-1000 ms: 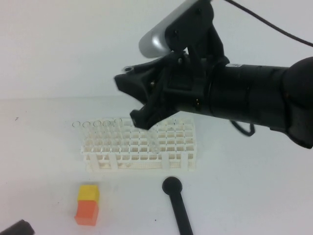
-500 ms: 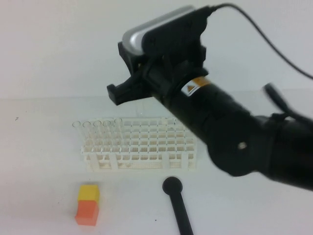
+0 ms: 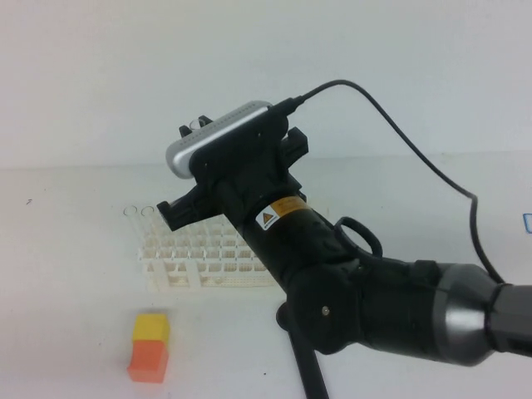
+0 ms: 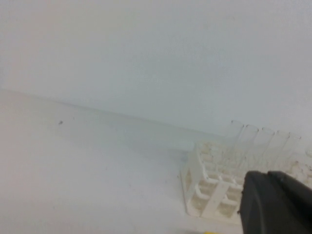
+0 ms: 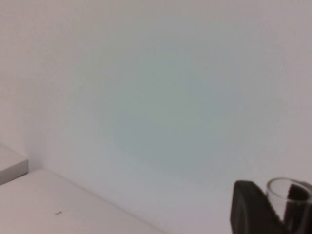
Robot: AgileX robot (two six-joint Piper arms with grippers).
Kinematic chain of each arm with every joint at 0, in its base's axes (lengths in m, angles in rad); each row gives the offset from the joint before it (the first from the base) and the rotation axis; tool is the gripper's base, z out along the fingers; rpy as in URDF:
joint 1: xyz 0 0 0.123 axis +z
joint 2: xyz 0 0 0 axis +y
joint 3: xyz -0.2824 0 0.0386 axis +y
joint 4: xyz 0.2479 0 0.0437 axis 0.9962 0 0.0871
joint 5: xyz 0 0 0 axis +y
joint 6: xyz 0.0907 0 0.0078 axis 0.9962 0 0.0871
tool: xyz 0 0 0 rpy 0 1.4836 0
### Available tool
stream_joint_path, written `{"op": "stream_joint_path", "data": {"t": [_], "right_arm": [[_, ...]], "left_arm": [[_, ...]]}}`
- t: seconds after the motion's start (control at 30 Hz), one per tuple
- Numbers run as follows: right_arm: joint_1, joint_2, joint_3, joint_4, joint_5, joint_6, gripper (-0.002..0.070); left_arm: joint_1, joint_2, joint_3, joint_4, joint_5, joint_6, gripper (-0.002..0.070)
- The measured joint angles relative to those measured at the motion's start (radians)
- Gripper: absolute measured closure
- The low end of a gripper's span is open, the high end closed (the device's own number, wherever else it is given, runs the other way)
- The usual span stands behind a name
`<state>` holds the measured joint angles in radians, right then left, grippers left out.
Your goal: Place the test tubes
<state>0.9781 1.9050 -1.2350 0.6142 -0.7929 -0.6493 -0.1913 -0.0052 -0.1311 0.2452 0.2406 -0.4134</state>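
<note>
"Any writing on it?"
"Only a yellow warning-triangle sticker (image 3: 268,219) on the right arm (image 3: 366,307), its print too small to read. The right gripper (image 5: 278,209), above the white rack (image 3: 187,266), pinches a glass test tube (image 5: 286,189)."
"And the left gripper (image 4: 275,202)?"
"Well short of the rack. Its grip, I cannot tell."

A flat white worktop (image 3: 66,291) spreads out wide. A plain white wall (image 3: 100,75) stands up along its far edge. The light is soft and even all over.

Raised camera looks down; low left wrist camera shares the rack (image 3: 187,262).
</note>
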Motion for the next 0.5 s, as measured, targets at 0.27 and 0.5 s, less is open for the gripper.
{"op": "stream_joint_path", "data": {"t": [0.27, 0.5], "right_arm": [[0.002, 0.038, 0.000, 0.068, -0.060, 0.016, 0.0550], [0.005, 0.075, 0.000, 0.079, -0.125, 0.051, 0.0550]], "left_arm": [[0.029, 0.000, 0.135, -0.179, 0.006, 0.264, 0.0676], [0.051, 0.000, 0.132, -0.337, 0.105, 0.466, 0.0676]]}}
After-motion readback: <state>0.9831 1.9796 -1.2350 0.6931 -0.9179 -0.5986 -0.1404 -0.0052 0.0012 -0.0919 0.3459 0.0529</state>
